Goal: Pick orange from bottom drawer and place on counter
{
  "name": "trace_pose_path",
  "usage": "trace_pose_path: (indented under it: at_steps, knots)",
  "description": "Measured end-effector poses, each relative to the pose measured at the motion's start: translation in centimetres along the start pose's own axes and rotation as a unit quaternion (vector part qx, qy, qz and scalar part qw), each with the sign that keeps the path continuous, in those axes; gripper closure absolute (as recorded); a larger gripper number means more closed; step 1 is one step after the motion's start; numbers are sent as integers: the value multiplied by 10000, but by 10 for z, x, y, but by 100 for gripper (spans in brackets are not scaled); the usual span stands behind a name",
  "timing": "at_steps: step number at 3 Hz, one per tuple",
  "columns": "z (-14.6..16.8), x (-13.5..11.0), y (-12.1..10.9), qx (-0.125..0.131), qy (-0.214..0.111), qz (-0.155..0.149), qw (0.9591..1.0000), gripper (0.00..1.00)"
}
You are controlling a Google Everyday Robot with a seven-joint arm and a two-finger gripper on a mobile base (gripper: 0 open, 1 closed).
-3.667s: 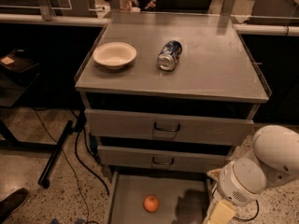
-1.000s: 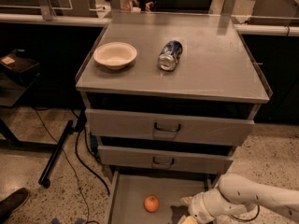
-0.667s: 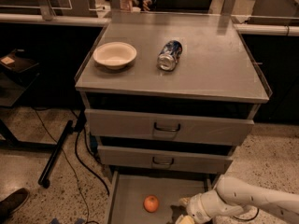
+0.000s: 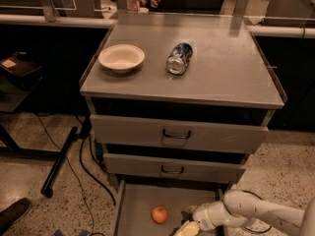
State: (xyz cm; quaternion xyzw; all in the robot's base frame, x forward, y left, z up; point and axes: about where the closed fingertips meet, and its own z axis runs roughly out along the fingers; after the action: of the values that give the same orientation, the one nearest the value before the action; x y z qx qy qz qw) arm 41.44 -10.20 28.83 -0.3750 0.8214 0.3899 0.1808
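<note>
The orange [image 4: 159, 214] lies on the grey floor of the open bottom drawer [image 4: 133, 200], left of its middle. My gripper [image 4: 184, 228] reaches in low from the right, just right of the orange and a little nearer the frame's bottom edge; it is partly cut off by that edge. The white arm [image 4: 256, 211] runs off to the lower right. The counter [image 4: 231, 68] is the flat grey cabinet top above the two shut upper drawers.
A white bowl [image 4: 121, 58] and a blue-silver can [image 4: 179, 58] sit on the counter. The upper drawers [image 4: 176, 134] are shut. A dark stand leg and cables [image 4: 61, 161] lie on the speckled floor at left. A shoe [image 4: 14, 213] shows at the lower left.
The arm has dropped from a raised, bunched pose at the right and stretched leftward into the drawer. The gripper has edged closer to the orange, which has not moved.
</note>
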Motion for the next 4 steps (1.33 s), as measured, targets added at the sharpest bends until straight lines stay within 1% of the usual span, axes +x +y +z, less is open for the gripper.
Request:
trace_pose_path:
  at_steps: [1,2,3,4]
  knots:
    - [6,1,-3,16,-2,8,10000,0]
    - [27,4,-12,63,-5,-4,10000,0]
    - [47,3,-33,137,-156,-79,9998,0]
    - [80,-15,-64,183,-223,-220,9993,0]
